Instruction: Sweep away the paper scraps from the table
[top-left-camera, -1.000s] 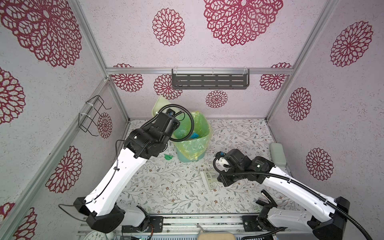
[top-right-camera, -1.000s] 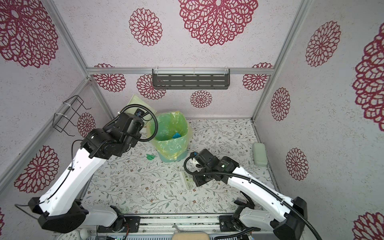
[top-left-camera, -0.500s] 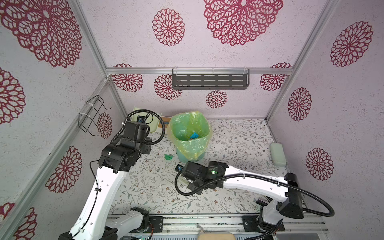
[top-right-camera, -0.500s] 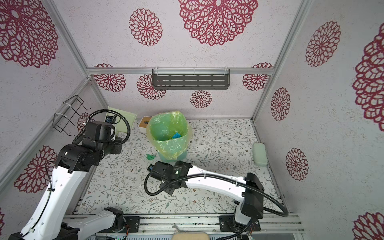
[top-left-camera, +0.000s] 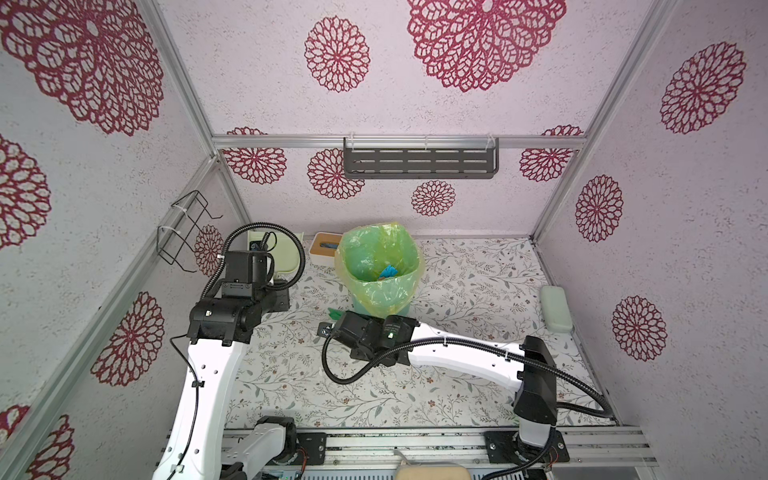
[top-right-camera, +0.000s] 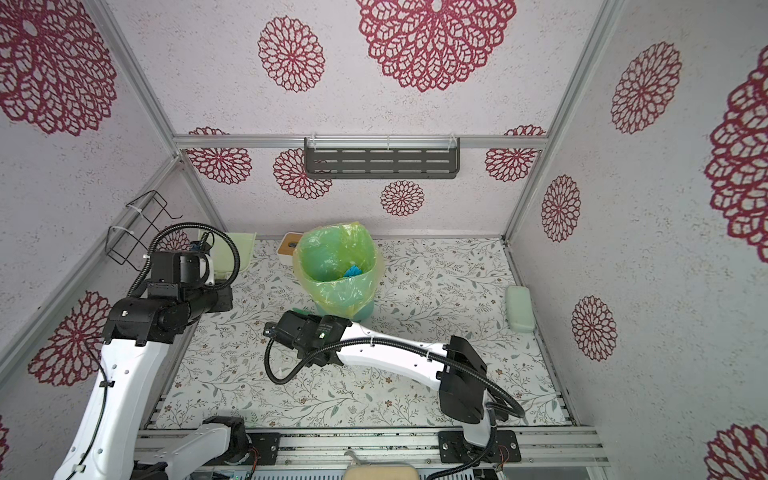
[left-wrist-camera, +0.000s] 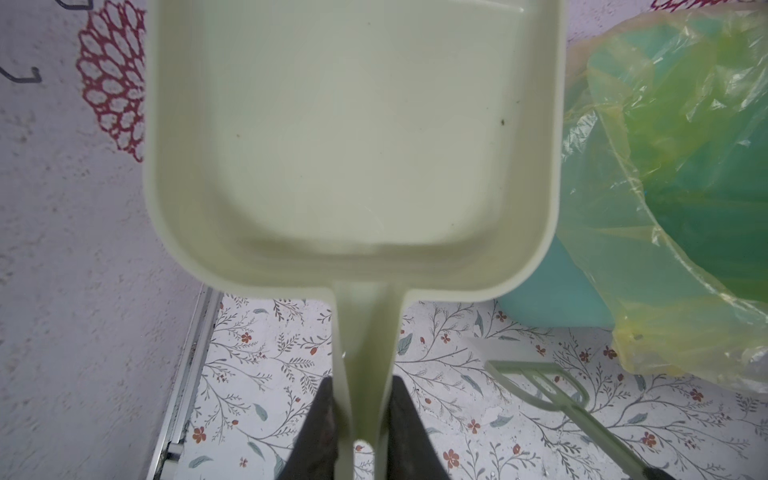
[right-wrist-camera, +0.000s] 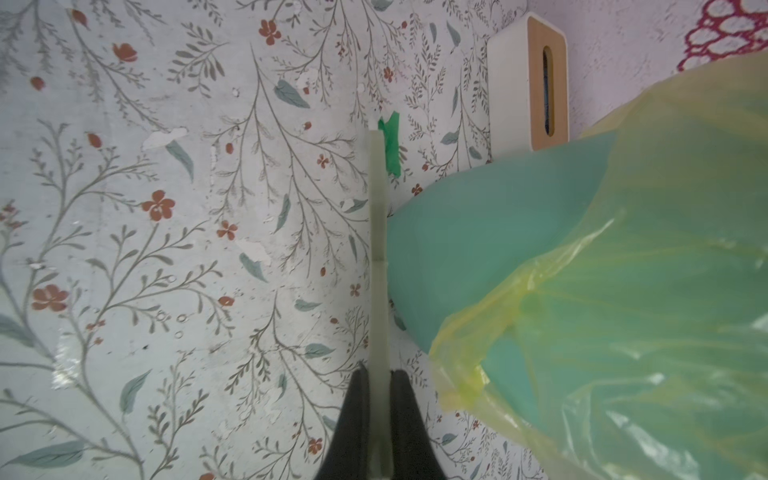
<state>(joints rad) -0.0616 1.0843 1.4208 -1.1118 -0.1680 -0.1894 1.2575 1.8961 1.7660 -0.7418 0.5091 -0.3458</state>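
A green paper scrap lies on the counter just beside the base of the bin, at the tip of the pale green sweeping tool pinched in the right gripper. Blue scraps sit inside the bin's yellow-green liner. Left of the bin, the left gripper clamps the handle of a dustpan; a tissue box stands behind the bin.
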